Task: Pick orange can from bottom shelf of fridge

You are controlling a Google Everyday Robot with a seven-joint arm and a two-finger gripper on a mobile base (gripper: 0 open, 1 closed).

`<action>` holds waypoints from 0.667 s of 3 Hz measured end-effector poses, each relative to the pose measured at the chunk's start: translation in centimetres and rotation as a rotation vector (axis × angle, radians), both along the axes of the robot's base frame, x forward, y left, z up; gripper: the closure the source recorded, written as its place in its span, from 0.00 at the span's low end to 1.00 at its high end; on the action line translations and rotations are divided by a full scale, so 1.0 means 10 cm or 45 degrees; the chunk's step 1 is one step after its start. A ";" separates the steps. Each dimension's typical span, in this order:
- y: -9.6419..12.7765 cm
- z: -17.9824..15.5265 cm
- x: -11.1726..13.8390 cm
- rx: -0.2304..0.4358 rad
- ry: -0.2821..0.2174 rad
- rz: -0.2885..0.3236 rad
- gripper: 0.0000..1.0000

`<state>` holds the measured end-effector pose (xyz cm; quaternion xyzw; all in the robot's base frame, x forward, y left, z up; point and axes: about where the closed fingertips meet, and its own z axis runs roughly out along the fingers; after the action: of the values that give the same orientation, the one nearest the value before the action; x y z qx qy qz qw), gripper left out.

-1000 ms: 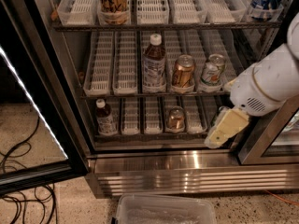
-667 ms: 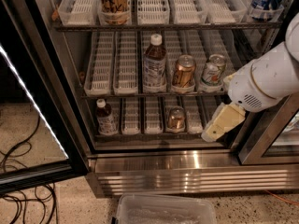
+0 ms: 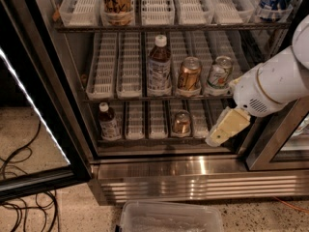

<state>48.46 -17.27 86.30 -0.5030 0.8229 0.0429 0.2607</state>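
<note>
Claw (image 3: 223, 128) at right of bottom shelf (image 3: 145, 123), near dim orange can (image 3: 182, 123)

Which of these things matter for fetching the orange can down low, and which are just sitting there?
In the job: orange can, bottom shelf, fridge, gripper hanging just right of the can.

Just sitting there: small bottle, tall bottle, copper can, green-and-silver can, plastic bin, cables.

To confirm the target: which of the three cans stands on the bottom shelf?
The orange can on the bottom shelf, left of the gripper; the copper-coloured can and the green-and-silver can stand one shelf higher.
</note>
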 end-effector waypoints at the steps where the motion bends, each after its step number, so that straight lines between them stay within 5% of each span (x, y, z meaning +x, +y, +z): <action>1: 0.11 -0.48 0.19 0.073 0.052 -0.101 0.00; 2: 0.22 -0.92 0.22 0.137 0.060 -0.288 0.00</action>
<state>50.64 -15.12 77.15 -0.3910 0.8768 0.0691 0.2711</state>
